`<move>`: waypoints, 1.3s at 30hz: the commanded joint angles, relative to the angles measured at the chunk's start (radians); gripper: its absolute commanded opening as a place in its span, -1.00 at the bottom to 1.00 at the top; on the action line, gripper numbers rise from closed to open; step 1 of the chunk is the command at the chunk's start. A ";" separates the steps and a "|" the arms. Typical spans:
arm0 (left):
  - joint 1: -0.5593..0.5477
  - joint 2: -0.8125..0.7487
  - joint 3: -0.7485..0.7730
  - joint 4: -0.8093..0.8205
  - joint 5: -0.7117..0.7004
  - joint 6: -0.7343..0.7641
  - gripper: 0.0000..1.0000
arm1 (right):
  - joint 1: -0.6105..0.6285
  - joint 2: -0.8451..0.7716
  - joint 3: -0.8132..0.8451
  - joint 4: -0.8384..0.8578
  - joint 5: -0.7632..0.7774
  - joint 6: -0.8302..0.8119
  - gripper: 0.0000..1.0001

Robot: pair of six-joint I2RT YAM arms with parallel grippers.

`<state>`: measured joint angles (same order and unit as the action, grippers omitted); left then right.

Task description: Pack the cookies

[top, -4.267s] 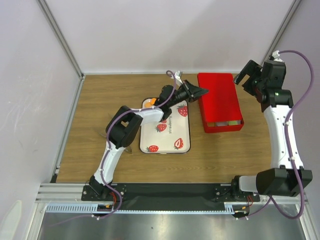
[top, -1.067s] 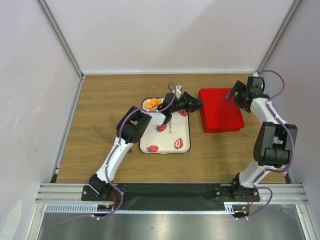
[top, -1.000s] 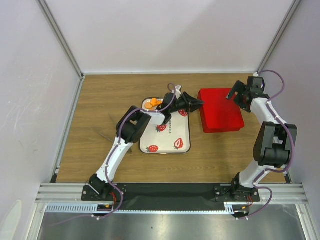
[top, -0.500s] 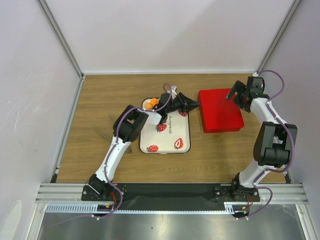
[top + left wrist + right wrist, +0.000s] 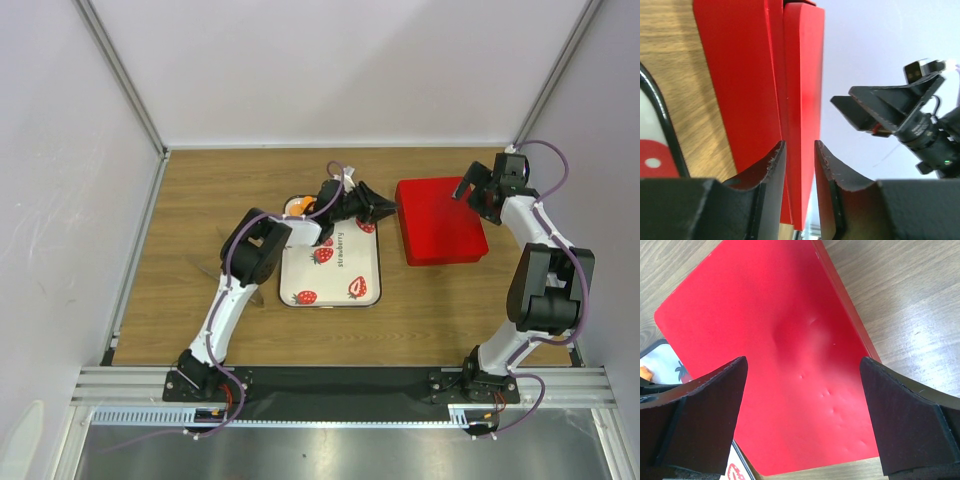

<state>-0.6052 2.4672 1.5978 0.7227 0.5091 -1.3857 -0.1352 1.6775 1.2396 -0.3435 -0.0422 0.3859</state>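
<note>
The red box (image 5: pixel 441 220) lies shut on the table right of the strawberry tray (image 5: pixel 345 270). Two orange cookies show at the tray's far left corner; other cookies are hidden. My left gripper (image 5: pixel 388 208) hovers over the tray's far right corner, pointing at the box's left side, apart from it. In the left wrist view its fingers (image 5: pixel 774 172) stand a narrow gap apart with nothing between; the box (image 5: pixel 740 85) is seen edge-on ahead. My right gripper (image 5: pixel 470 186) is wide open above the box's far right part. The right wrist view shows the dented red lid (image 5: pixel 790 355) between the fingers (image 5: pixel 710 410).
The tray's black rim (image 5: pixel 657 115) and a red strawberry print show in the left wrist view. Bare wooden table (image 5: pixel 200 200) lies left of the tray and in front of the box. White walls and metal posts enclose the back and sides.
The box lid, open 4.3 s ago, is shut. The right arm has come down over the box. In the last second the left gripper drew back left from the box's edge.
</note>
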 commanded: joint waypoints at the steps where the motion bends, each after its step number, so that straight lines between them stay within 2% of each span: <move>1: 0.007 -0.103 0.027 -0.080 0.000 0.128 -0.29 | -0.004 -0.019 0.031 -0.014 0.016 -0.013 0.99; 10: 0.012 -0.119 0.140 -0.302 -0.076 0.352 -0.22 | 0.000 -0.139 0.018 -0.095 0.073 0.034 1.00; 14: 0.019 -0.120 0.175 -0.324 -0.151 0.438 -0.21 | 0.054 -0.247 -0.031 -0.126 0.148 0.065 0.99; 18: 0.031 -0.074 0.275 -0.331 -0.219 0.493 -0.19 | 0.091 -0.347 -0.094 -0.130 0.174 0.116 0.99; 20: 0.035 -0.051 0.319 -0.335 -0.244 0.499 -0.17 | 0.117 -0.383 -0.132 -0.124 0.171 0.128 0.99; 24: 0.036 0.032 0.502 -0.379 -0.309 0.507 -0.16 | 0.190 -0.470 -0.180 -0.132 0.194 0.162 0.99; 26: 0.036 0.070 0.530 -0.367 -0.345 0.498 -0.15 | 0.218 -0.492 -0.215 -0.124 0.200 0.191 0.99; 33: 0.033 0.219 0.681 -0.252 -0.417 0.438 -0.11 | 0.247 -0.585 -0.322 -0.111 0.203 0.272 0.99; 36: 0.024 0.309 0.808 -0.269 -0.452 0.433 -0.06 | 0.249 -0.622 -0.392 -0.086 0.220 0.320 0.99; 39: 0.019 0.357 0.844 -0.260 -0.489 0.409 -0.04 | 0.255 -0.627 -0.434 -0.055 0.226 0.363 0.99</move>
<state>-0.5777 2.8002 2.3638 0.4168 0.0830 -0.9504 0.1104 1.0676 0.8398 -0.4496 0.1478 0.6796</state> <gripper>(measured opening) 0.475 0.994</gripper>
